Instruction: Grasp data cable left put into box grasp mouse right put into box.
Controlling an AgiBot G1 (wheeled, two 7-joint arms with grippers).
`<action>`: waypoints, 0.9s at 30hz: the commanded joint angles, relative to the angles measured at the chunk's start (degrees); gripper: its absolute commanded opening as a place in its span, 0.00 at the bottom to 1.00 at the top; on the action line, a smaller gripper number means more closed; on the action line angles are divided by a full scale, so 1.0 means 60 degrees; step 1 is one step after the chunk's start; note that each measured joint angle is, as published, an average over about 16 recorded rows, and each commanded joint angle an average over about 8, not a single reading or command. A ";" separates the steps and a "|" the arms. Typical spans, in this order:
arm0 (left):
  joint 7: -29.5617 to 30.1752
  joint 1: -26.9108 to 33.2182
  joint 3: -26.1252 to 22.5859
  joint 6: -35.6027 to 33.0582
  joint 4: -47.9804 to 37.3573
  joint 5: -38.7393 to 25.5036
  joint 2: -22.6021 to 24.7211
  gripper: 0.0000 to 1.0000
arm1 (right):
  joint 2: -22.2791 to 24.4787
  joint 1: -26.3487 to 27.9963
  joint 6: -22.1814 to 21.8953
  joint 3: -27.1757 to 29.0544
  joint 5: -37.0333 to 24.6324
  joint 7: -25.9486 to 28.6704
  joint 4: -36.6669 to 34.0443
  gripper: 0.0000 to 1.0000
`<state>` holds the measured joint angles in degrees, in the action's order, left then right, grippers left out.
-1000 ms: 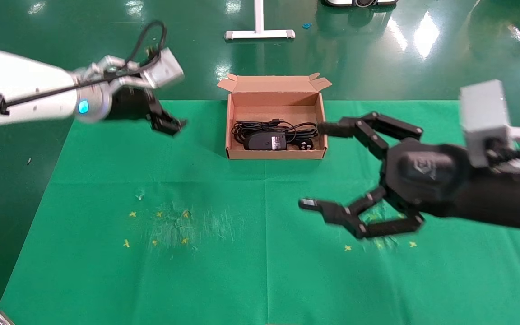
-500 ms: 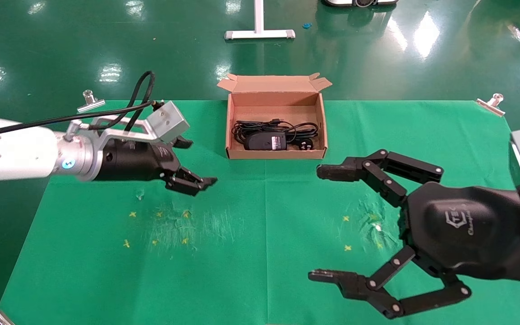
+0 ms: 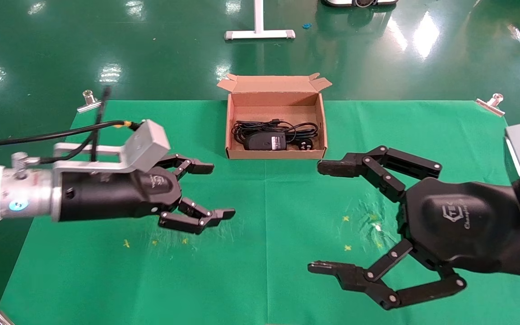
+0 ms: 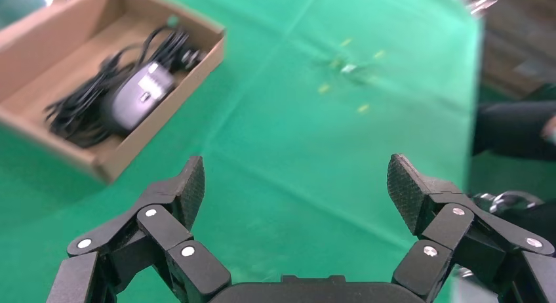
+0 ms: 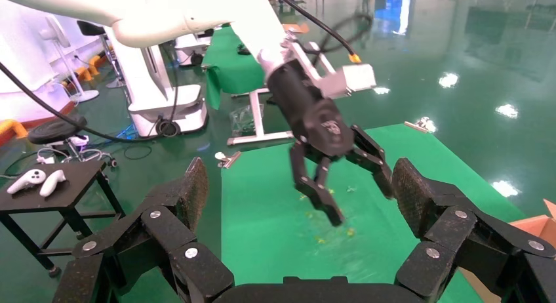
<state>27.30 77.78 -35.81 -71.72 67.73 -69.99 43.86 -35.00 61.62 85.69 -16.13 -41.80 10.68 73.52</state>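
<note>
Both grippers hang spread and empty over my green cloth [image 3: 260,253]: left gripper [image 3: 212,189] near the box's [image 3: 274,96] left front corner, right gripper [image 3: 318,216] nearer me, off its right front corner. Inside the box I see the mouse [image 3: 265,141] lying on the data cable [image 3: 242,127].

Left gripper [image 4: 295,185]: fingers spread wide, empty, above green cloth [image 4: 282,132]. Cardboard box [image 4: 157,116]: holds black mouse [image 4: 134,96], white label up, amid coiled black cords [image 4: 75,113]. Yellow marks [image 4: 351,67] on cloth beyond
</note>
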 commanded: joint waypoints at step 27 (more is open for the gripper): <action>-0.2916 -0.2950 0.3605 -0.2539 0.1075 0.5167 -0.1613 1.00 | 0.0014 -0.0006 -0.0004 -0.0012 0.0020 -0.0008 0.0005 1.00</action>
<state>10.02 60.45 -14.64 -86.64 74.03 -39.69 34.39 -34.92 61.59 85.66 -16.21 -41.69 10.63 73.54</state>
